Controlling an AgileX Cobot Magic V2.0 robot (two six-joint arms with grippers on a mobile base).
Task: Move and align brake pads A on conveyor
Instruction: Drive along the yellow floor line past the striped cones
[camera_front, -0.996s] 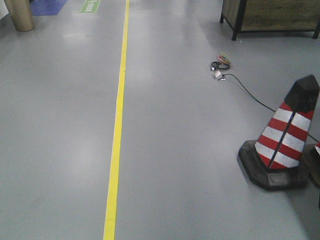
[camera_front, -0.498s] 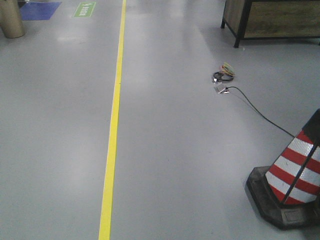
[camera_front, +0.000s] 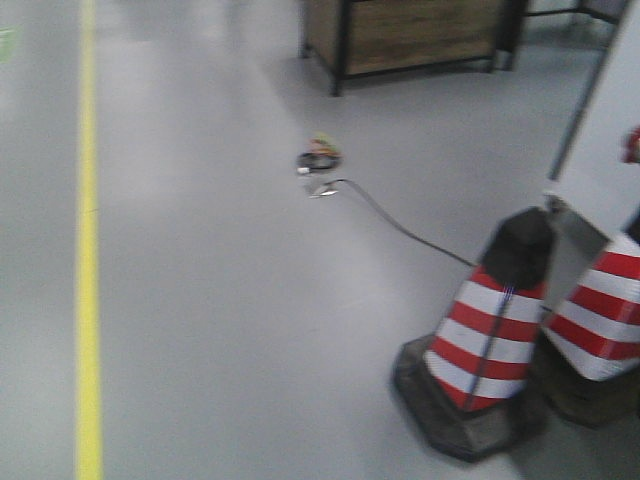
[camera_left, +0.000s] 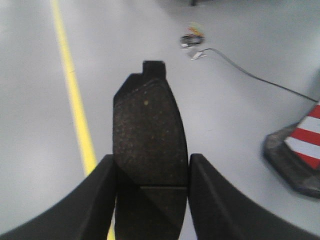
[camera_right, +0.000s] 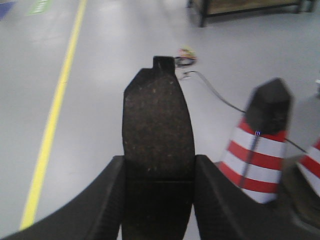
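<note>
**A:** What is in the front view?

**B:** A grey floor (camera_front: 250, 300), a bit blurry. A yellow line (camera_front: 88, 250) runs down the left. One striped cone (camera_front: 485, 340) stands near on the right, with a second cone (camera_front: 600, 320) just beside it. A cable (camera_front: 400, 225) lies from the cones out to a wire coil (camera_front: 318, 157). A wooden cabinet (camera_front: 420, 35) is far back.

**A:** And the left wrist view?

**B:** The left gripper (camera_left: 150, 160) pinches the left pad (camera_left: 147, 120). Its two fingers press the pad's long sides. The tab end points away, above the floor.

**A:** And the right wrist view?

**B:** The right gripper (camera_right: 159, 162) pinches the right pad (camera_right: 157, 120) by its long sides too. The tab end points away, and the striped cone is to its right.
</note>
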